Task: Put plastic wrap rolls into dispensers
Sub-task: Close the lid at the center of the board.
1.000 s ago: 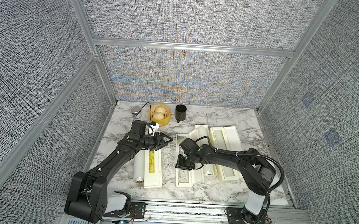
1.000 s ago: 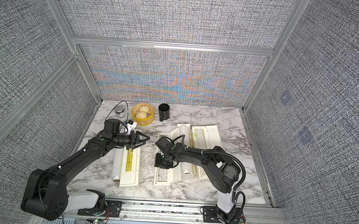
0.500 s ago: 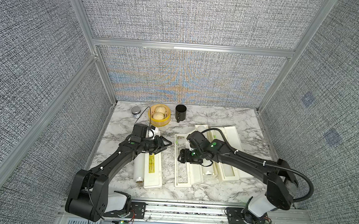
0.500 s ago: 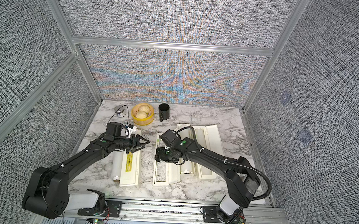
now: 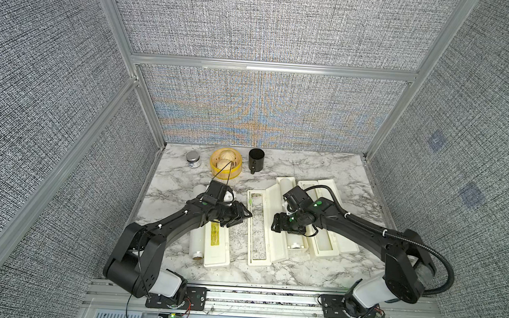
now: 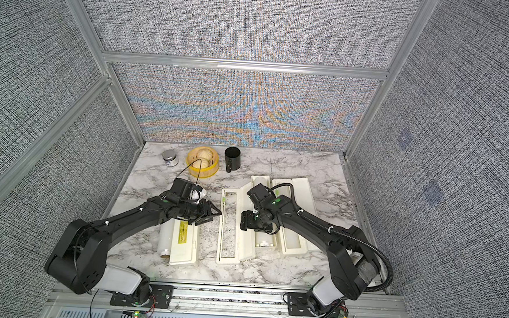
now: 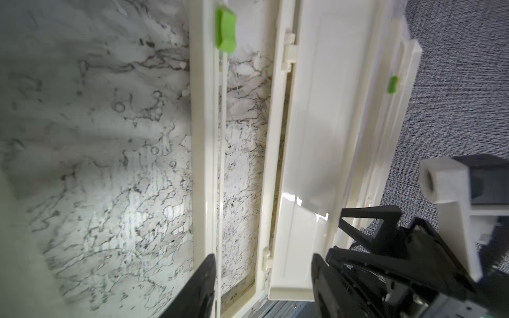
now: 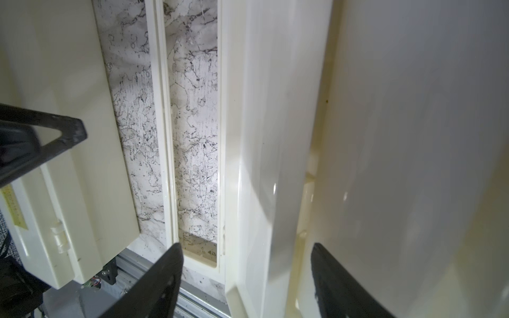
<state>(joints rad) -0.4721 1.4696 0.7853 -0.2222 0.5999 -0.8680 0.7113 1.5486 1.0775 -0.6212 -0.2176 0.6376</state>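
Right wrist cam: we see the right gripper (image 8: 246, 256) with jaws standing wide apart, nothing pinched. Between the fingertips (image 8: 165, 278) and just ahead of them, the cream wall of the open dispenser (image 8: 261, 137) runs lengthwise away from the tips. Mostly inboard of the left fingertip lies its flat lid frame (image 8: 161, 124); the marble table (image 8: 126, 110) shows through the long window. Further out on that side sits a closed dispenser (image 8: 71, 179) with a latch (image 8: 57, 238) and a yellow label strip (image 8: 12, 206). The left gripper's fingertip (image 8: 66, 135) overlaps it; contact we can't tell. Outboard of the opposite finger (image 8: 344, 283) is a pale glossy surface (image 8: 427, 137) (roll or box wall, too blurred to call). An aluminium rail (image 8: 132, 261) sits under the first finger.
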